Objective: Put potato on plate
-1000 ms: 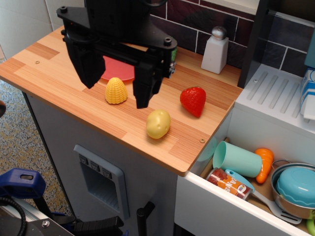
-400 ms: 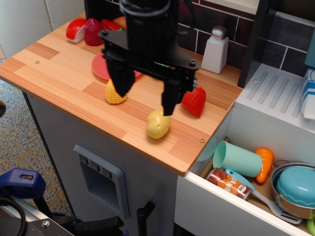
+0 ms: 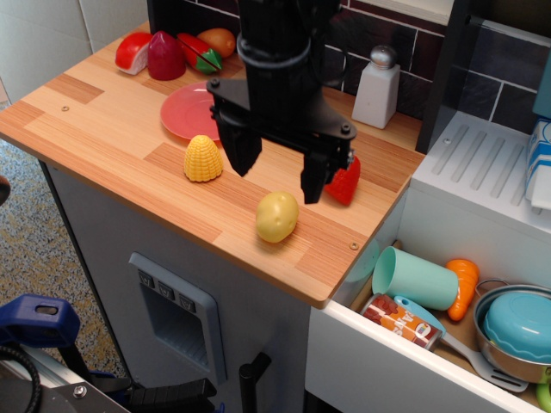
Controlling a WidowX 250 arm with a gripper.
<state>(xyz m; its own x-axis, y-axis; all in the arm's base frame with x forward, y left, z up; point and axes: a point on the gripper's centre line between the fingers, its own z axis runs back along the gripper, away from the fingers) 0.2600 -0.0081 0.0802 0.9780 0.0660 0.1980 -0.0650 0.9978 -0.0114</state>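
One potato (image 3: 276, 216) just below the gripper (image 3: 276, 168), one corn piece (image 3: 202, 159) to its left, one strawberry (image 3: 346, 182) at its right finger, one plate (image 3: 188, 113) behind it, one white shaker (image 3: 376, 87), four toy foods (image 3: 171, 51) at the far wall, one teal cup (image 3: 415, 278), one can (image 3: 401, 322) in the drawer.

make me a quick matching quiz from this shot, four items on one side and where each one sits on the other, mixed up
Items:
1. potato
2. plate
3. corn
4. teal cup

Places:
A. lying in the open drawer
B. counter's front edge, below the open gripper
C. back of the counter, behind the corn
D. just in front of the plate

Pairs: 1-B, 2-C, 3-D, 4-A
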